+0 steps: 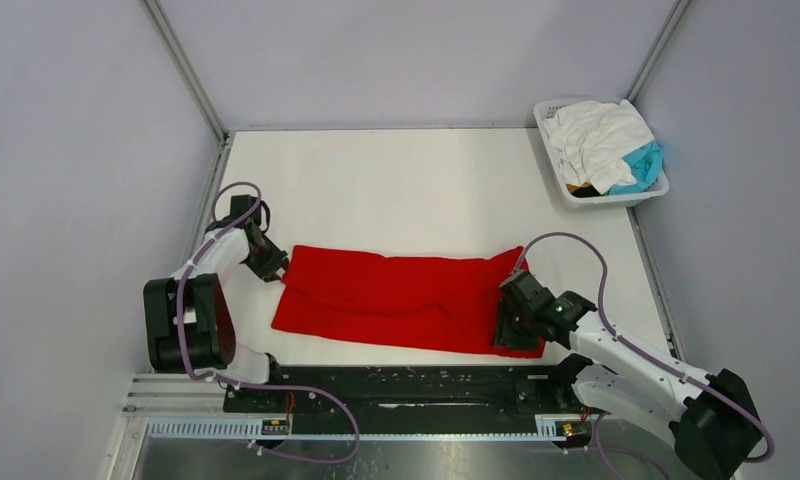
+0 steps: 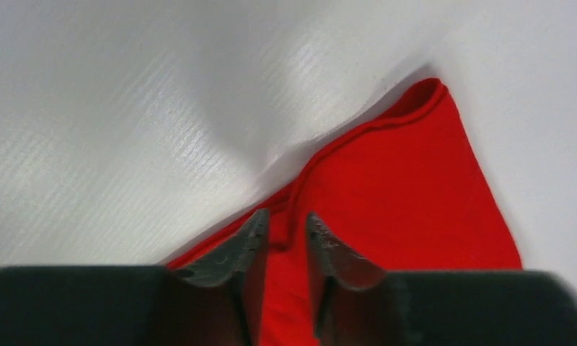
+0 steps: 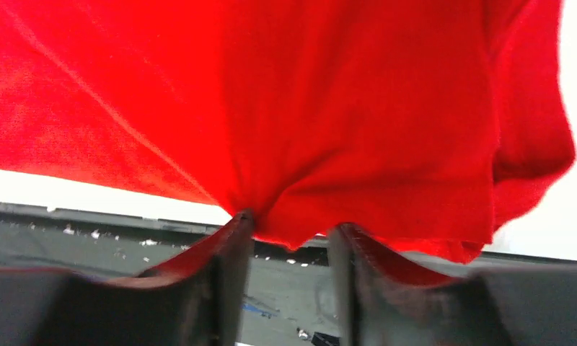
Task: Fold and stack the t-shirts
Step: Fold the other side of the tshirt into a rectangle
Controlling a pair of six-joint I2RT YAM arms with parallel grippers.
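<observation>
The red t-shirt [image 1: 401, 300] lies folded into a long strip across the near half of the table. My left gripper [image 1: 273, 266] is at its far left corner. In the left wrist view the fingers [image 2: 246, 241] stand close together with the shirt's hem [image 2: 358, 130] bunched between them. My right gripper [image 1: 508, 322] is over the shirt's right end. In the right wrist view its fingers [image 3: 231, 238] stand apart at the edge of the red cloth [image 3: 307, 122], which puckers at the left fingertip. White [image 1: 596, 135] and teal [image 1: 641, 165] shirts lie crumpled in the basket.
The white slotted basket [image 1: 561, 185] stands at the far right corner of the table. The black base rail [image 1: 406, 385] runs along the near edge, just under the shirt's near hem. Metal frame posts stand at the back corners.
</observation>
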